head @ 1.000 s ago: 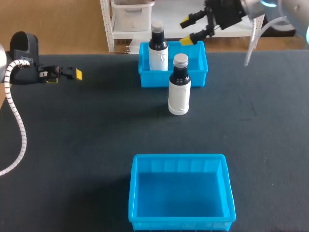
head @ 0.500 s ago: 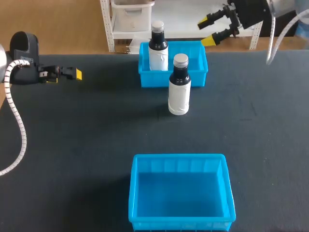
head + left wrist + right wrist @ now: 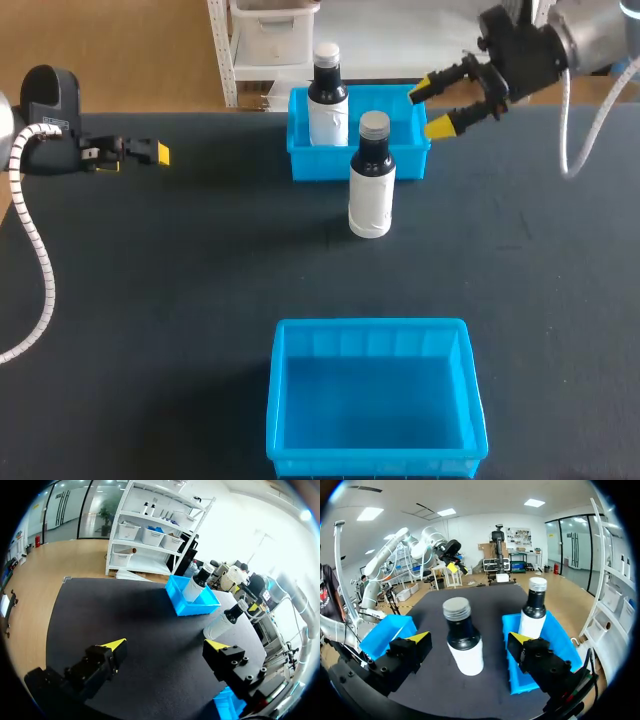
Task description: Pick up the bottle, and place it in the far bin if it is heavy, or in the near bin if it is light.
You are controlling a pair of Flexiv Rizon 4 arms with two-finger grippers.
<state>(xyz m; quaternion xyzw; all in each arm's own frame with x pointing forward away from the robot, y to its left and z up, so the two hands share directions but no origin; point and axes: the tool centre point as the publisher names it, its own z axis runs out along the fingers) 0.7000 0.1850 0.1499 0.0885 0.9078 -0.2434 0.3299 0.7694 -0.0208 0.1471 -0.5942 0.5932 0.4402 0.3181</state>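
The right gripper (image 3: 432,107) hangs with its fingers spread wide over the tabletop's far edge, just right of the far bin (image 3: 310,166). The bottle (image 3: 371,185) stands upright on the tabletop, just in front of that bin. A second bottle (image 3: 327,95) stands inside the bin. The near bin (image 3: 370,400) sits at the near edge. The left gripper (image 3: 165,647), also spread, hovers by the left edge.

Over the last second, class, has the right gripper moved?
Yes. The right gripper has shifted from above the back right corner of the far bin to just outside its right wall, nearer the camera.
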